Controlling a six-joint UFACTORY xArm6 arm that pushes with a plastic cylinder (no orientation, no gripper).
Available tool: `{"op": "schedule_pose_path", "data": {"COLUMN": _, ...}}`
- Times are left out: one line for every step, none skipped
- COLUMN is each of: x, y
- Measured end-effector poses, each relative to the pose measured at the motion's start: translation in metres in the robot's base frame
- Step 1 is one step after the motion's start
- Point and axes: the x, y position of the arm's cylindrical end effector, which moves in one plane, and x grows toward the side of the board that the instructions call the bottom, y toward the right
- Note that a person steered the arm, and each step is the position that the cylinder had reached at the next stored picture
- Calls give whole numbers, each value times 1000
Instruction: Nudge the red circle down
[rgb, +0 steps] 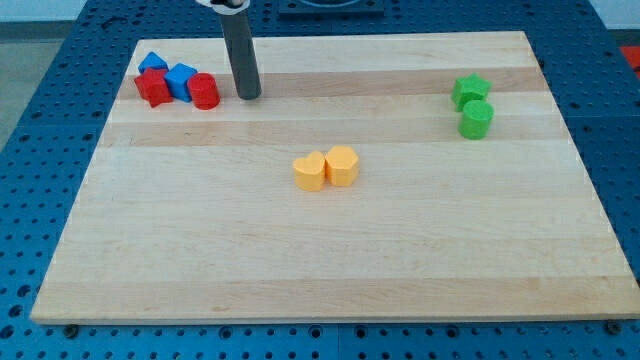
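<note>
The wooden board (330, 270) lies mostly bare below and across its middle. The red circle (204, 91) sits near the top-left corner, touching a blue block (181, 78) in a cluster with another red block (152, 88) and blue block (152, 63). My tip (249, 96), a bare rod with nothing to open or shut, stands just right of the circle.

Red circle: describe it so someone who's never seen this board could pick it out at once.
On the wooden board, go to the cluster of red and blue blocks in the view's top-left corner. The red circle is the round red block at that cluster's right end, nearest my tip, which stands just to its right. The other red block, at the cluster's left end, is angular, not round.
</note>
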Motion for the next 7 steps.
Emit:
{"op": "schedule_pose_path", "data": {"x": -57, "y": -32}}
{"op": "schedule_pose_path", "data": {"x": -62, "y": -39}}
{"op": "schedule_pose_path", "data": {"x": -62, "y": -39}}
{"op": "schedule_pose_path", "data": {"x": -60, "y": -41}}
{"op": "schedule_pose_path", "data": {"x": -48, "y": -38}}
{"op": "schedule_pose_path", "data": {"x": -47, "y": -38}}
{"op": "schedule_pose_path", "data": {"x": -7, "y": -46}}
